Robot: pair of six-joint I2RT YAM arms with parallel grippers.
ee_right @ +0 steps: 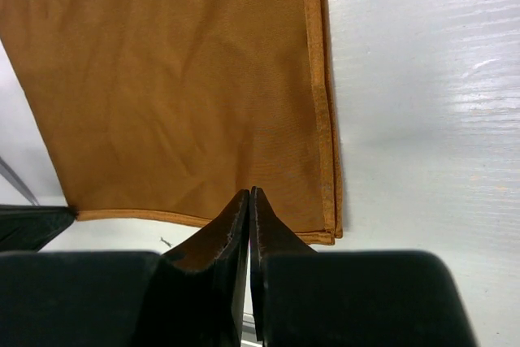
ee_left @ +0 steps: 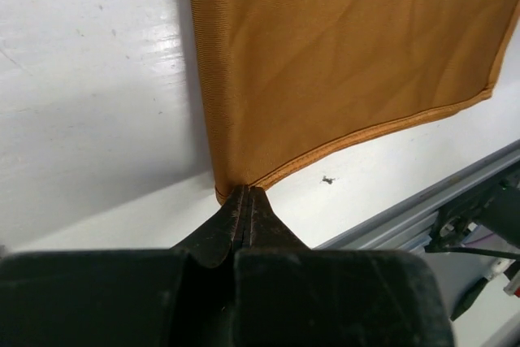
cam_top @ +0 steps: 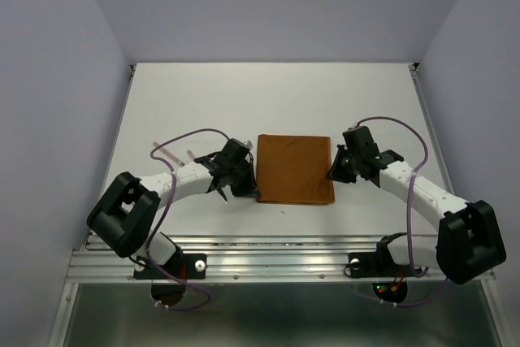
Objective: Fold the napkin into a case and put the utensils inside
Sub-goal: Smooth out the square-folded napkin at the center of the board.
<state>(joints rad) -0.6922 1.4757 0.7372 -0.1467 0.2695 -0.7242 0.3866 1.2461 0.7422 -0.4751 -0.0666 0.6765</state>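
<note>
Two grippers are at your napkin [cam_top: 294, 168], one on each side. The napkin lies folded over into a flat square on the table [cam_top: 203, 103], with light creases across it.

Your left gripper [cam_top: 248, 191] is at the napkin's near-left corner. In its wrist view the fingers [ee_left: 223, 229] are pressed fully together. The corner of the cloth runs right into their tips, so you have that corner pinched. Beside the tips, the napkin's left edge throws a dark shadow on the table, and the near hem curves in toward the grip.

Your right gripper [cam_top: 331, 175] is at the napkin's right edge, pointing in over the cloth. Its fingers [ee_right: 215, 229] are closed down to a hairline slit. The tips sit over the cloth just inside the hem, with one corner of the napkin close beside them. Neither view lets you tell whether any cloth is caught between them.

A small dark speck [ee_left: 327, 179] lies on the table just off the napkin's near hem, between the napkin and the rail [ee_left: 422, 201].
</note>
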